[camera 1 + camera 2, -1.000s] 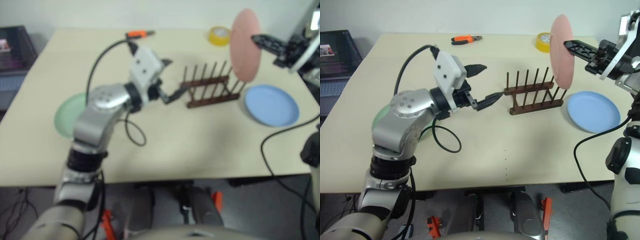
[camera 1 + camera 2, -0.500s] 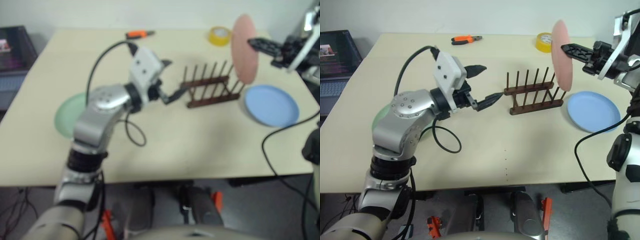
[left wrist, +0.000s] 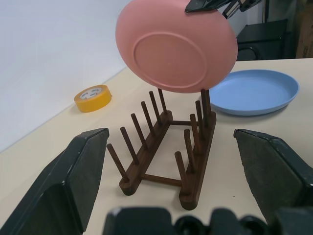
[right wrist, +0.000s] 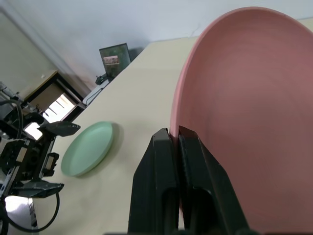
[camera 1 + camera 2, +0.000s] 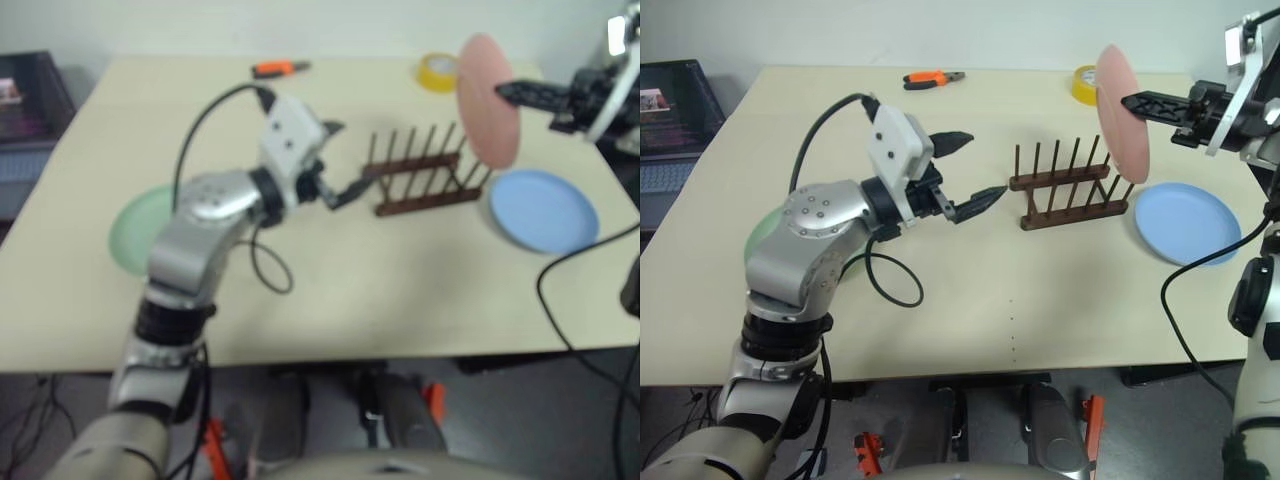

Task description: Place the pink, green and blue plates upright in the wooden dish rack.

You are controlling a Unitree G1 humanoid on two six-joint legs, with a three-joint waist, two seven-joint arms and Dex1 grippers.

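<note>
The pink plate (image 5: 1122, 110) hangs on edge in the air above the right end of the wooden dish rack (image 5: 1068, 185), its lower rim just over the last pegs. My right gripper (image 5: 1130, 101) is shut on the plate's upper rim, coming in from the right. Flat on the table to the right of the rack lies the blue plate (image 5: 1187, 222). At the far left the green plate (image 5: 135, 228) lies flat, partly hidden behind my left arm. To the left of the rack my left gripper (image 5: 980, 165) is open and holds nothing, pointing at the rack.
A yellow tape roll (image 5: 1084, 83) and orange-handled pliers (image 5: 933, 77) lie near the table's far edge. A dark laptop (image 5: 670, 110) stands off the table at the left. A black cable (image 5: 890, 280) loops on the table by my left arm.
My right gripper has turned and shifted the pink plate slightly left over the rack's right end. The left arm has not moved.
</note>
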